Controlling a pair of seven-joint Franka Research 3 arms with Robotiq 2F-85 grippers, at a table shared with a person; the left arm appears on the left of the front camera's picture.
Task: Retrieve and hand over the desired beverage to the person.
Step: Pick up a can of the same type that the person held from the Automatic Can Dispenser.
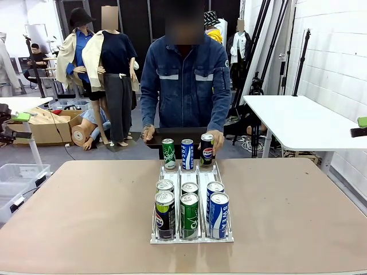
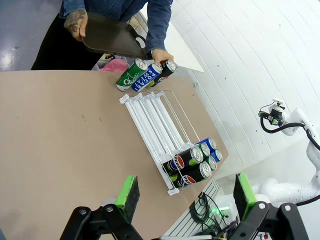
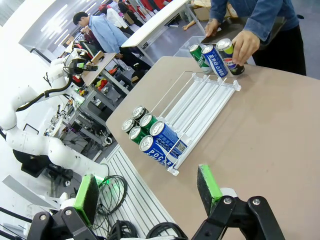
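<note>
Green-padded left hand (image 2: 186,194) and right hand (image 3: 147,192) are seen spread, empty; one can (image 1: 206,143) is gripped by the person (image 1: 186,86).

1. A white brick wall (image 1: 338,51) ran along the right side.
2. A white side table (image 1: 298,120) stood near it, beyond the brown table's (image 1: 74,217) far right corner.
3. The floor (image 1: 57,154) was grey; a cardboard box (image 1: 49,129) sat at left.

A lab workshop, with a white worktable (image 1: 298,121), cardboard box (image 1: 49,130), tripod stands (image 1: 302,63) and plastic bin (image 1: 17,177).
</note>
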